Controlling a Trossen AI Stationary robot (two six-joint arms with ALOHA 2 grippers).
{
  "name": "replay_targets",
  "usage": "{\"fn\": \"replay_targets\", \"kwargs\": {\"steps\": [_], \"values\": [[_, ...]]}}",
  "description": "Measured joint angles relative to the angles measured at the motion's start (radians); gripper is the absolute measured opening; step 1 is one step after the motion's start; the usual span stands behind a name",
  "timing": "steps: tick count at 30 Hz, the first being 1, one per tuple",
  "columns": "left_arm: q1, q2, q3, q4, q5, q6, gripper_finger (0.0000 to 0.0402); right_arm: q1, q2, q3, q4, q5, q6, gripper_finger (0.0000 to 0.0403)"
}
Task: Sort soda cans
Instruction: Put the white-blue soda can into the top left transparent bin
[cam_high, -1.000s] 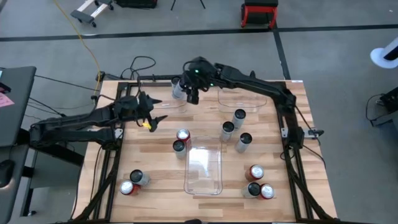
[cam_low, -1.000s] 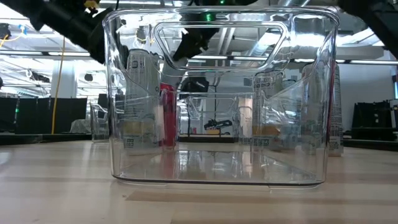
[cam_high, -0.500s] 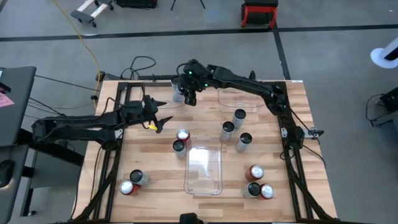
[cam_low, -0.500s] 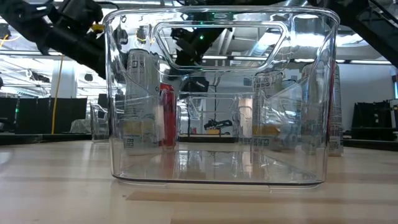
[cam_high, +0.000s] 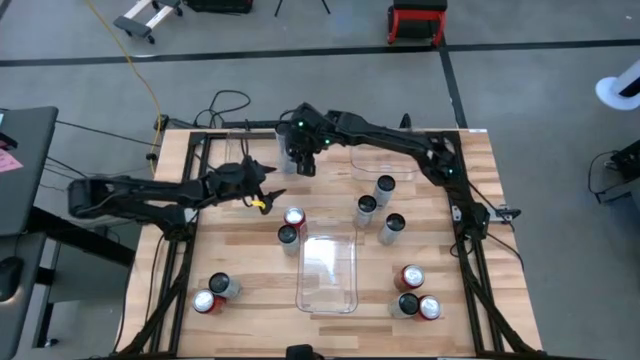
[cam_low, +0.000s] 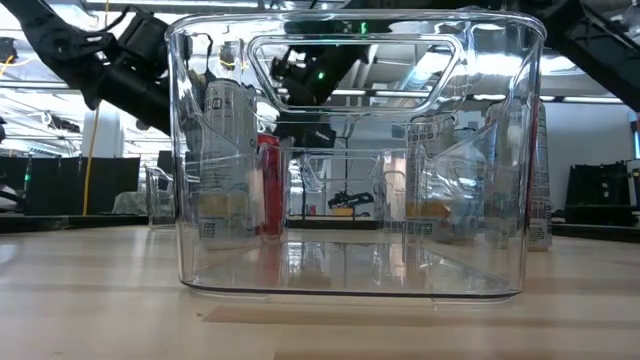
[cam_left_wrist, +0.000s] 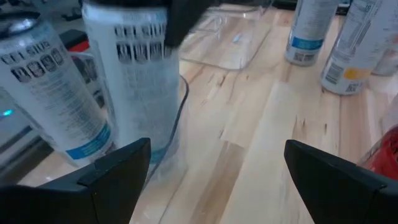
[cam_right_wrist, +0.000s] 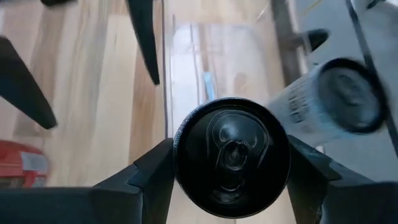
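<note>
My right gripper (cam_high: 302, 152) is over the clear bin (cam_high: 262, 163) at the table's far left, shut on a silver-white soda can with a dark top (cam_right_wrist: 231, 155). This can also shows in the left wrist view (cam_left_wrist: 138, 81). A second silver-white can (cam_right_wrist: 336, 99) stands in that bin. My left gripper (cam_high: 267, 190) is open and empty above the table, just left of a red can (cam_high: 294, 217) and a dark-topped can (cam_high: 288, 236). Its fingers (cam_left_wrist: 118, 168) point right. My right gripper pinches the can between its two fingers (cam_right_wrist: 146, 177) at opposite sides of its upper end (cam_right_wrist: 181, 155). The fingers come from above, pointing down. The can is upright below them, its lower end inside the bin's wall (cam_left_wrist: 144, 146). Whether it stands on the bin floor I cannot tell.
Three silver cans (cam_high: 385, 188) (cam_high: 366, 210) (cam_high: 392, 228) stand right of centre. A second clear bin (cam_high: 390, 162) lies at the far right and a third (cam_high: 328, 270) at the near centre. Two cans (cam_high: 212, 294) stand near left and three (cam_high: 415, 294) near right.
My left gripper has gone toward the table's right edge, closer to the red can, and stays open. My right gripper has come down with the can, which stays upright over the far-left bin.
</note>
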Motion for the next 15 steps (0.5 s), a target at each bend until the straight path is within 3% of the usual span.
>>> {"fn": "replay_targets", "kwargs": {"steps": [15], "values": [[0.000,0.014,0.000,0.023,0.006,-0.023,0.0366,0.001,0.015,-0.001,0.020,-0.003,-0.032,0.0283]]}}
